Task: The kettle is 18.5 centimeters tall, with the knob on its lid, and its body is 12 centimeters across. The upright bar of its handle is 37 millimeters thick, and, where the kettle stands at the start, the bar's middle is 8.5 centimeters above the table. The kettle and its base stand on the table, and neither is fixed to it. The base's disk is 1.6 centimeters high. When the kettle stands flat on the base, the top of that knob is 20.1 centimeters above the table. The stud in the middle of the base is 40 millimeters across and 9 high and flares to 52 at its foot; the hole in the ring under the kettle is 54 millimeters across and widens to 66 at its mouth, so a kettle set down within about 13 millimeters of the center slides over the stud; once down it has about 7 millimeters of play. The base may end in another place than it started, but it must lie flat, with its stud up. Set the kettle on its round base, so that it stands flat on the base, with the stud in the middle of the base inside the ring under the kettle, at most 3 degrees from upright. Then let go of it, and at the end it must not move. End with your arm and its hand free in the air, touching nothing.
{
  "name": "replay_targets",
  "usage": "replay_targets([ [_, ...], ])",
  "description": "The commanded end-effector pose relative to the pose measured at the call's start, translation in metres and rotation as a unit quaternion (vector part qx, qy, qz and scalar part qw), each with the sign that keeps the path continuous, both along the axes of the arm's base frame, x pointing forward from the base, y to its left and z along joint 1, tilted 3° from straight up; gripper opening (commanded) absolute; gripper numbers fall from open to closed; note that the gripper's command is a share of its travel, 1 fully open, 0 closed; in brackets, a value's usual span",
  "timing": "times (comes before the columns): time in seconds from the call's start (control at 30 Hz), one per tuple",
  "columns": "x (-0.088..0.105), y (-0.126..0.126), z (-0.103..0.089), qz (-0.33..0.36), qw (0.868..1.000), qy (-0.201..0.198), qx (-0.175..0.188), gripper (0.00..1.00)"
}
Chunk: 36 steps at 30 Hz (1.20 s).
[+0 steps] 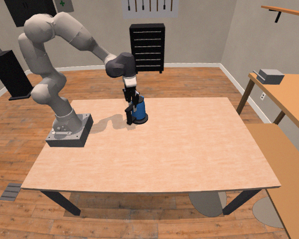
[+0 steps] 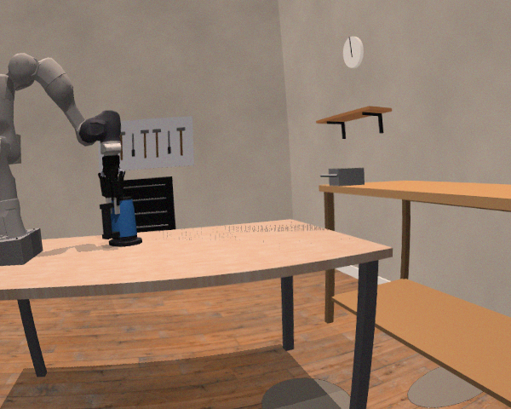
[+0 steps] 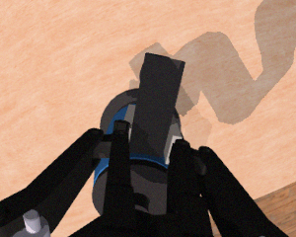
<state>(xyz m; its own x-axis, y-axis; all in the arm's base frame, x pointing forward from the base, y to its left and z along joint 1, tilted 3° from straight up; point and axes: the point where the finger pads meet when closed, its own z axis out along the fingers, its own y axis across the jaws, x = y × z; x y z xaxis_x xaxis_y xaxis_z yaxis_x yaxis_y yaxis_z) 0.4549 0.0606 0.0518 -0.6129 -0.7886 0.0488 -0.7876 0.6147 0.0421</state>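
Note:
The blue kettle [image 1: 141,110] [image 2: 124,221] [image 3: 147,161] stands upright over the dark round base [image 1: 142,120] [image 2: 126,241] on the table [image 1: 170,154] [image 2: 203,255]. Its bottom meets the base's disk, and I see no gap between them. The stud is hidden under the kettle. The kettle's black handle bar [image 1: 129,116] [image 2: 106,222] [image 3: 156,102] faces the robot's side. My gripper [image 1: 133,102] [image 2: 113,198] [image 3: 148,118] comes down from above and is shut on the top part of the handle. In the wrist view the two fingers flank the handle over the kettle's lid.
The robot's pedestal [image 1: 70,132] [image 2: 9,248] stands on the table's left part, a short way from the kettle. A wooden workbench [image 1: 286,97] [image 2: 422,191] with a grey box [image 1: 270,75] [image 2: 346,175] stands off to the right of the table.

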Motion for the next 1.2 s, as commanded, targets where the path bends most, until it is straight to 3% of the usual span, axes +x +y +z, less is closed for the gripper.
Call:
replay_targets([
  [0.0,0.0039,0.0003,0.0008,-0.002,1.000,-0.006,0.000,0.00],
  [1.17,0.0037,0.0002,-0.0023,-0.002,1.000,-0.006,0.000,0.00],
])
